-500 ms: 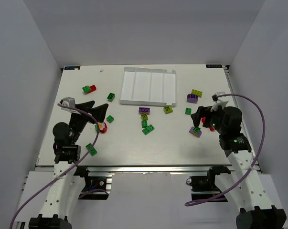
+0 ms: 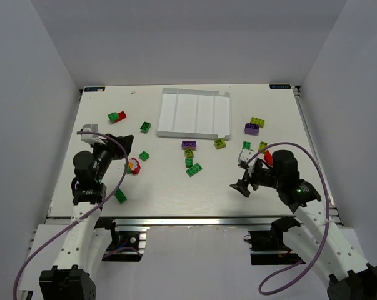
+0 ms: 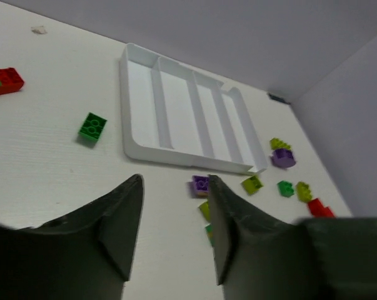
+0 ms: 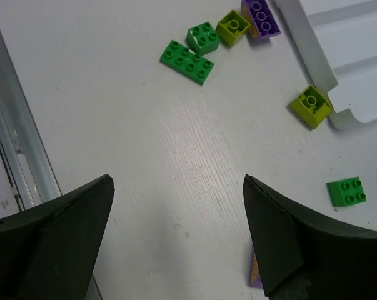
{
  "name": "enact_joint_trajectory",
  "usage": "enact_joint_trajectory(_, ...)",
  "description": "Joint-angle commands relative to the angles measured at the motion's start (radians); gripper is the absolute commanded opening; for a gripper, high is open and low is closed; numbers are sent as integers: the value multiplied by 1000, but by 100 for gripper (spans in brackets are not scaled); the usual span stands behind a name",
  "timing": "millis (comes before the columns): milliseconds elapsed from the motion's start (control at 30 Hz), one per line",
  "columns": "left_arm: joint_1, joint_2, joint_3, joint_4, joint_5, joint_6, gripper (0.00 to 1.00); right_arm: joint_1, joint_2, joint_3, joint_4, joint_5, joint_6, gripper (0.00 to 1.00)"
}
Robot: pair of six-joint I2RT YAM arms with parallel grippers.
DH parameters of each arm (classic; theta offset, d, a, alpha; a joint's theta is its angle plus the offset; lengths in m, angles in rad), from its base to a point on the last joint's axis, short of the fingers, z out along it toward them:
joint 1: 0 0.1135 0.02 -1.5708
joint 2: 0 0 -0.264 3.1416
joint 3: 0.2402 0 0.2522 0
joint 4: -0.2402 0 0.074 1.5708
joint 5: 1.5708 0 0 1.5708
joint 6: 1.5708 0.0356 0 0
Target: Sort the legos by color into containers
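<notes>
The white tray [image 2: 162, 119] with four narrow compartments lies at the back centre, its compartments bare; it also shows in the left wrist view [image 3: 129, 106]. Legos are scattered over the table: a green and red pair [image 2: 117, 116], green ones [image 2: 145, 127] [image 2: 120, 195], a purple one [image 2: 189, 144], yellow-green ones [image 2: 220, 144] [image 4: 311, 105]. My left gripper [image 2: 122, 152] [image 3: 174, 181] is open, nothing between its fingers. My right gripper [image 2: 245, 175] [image 4: 177, 181] stands wide open over bare table. A purple lego's edge [image 4: 254, 272] peeks out by its right finger.
A red and white piece [image 2: 134, 165] and a green lego [image 2: 144, 155] lie just right of my left gripper. More legos cluster at the centre [image 2: 194, 169] and at the right [image 2: 252, 129]. The table's metal front edge [image 4: 13, 144] is close to my right gripper.
My right arm has swung left and toward the near edge, now over bare table. My left gripper has come down a little and turned slightly.
</notes>
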State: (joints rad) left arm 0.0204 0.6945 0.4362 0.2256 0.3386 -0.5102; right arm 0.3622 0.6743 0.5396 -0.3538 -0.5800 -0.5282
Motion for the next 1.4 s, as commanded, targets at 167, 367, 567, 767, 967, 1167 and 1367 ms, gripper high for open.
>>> enact_joint_trajectory(167, 12, 85, 71, -94, -67, -8, 3, 37, -71, 20, -28, 46, -105, 17)
enact_joint_trajectory(367, 27, 220, 134, -177, -78, 28, 51, 41, -59, 20, -14, 135, -82, 74)
enact_joint_trajectory(567, 29, 328, 197, -259, -252, 87, 75, 70, -41, 19, -7, 181, -82, 78)
enact_joint_trajectory(767, 7, 560, 360, -350, -443, 145, 74, 126, -21, 17, -2, 227, -82, 81)
enact_joint_trajectory(967, -68, 798, 596, -431, -601, 246, 74, 130, -38, 14, -2, 229, -79, 82)
enact_joint_trajectory(1167, -69, 956, 771, -480, -497, 566, 74, 132, -53, 11, -4, 207, -79, 82)
enact_joint_trajectory(1367, -79, 1020, 724, -321, -503, 876, 77, 149, -35, 10, -4, 206, -79, 84)
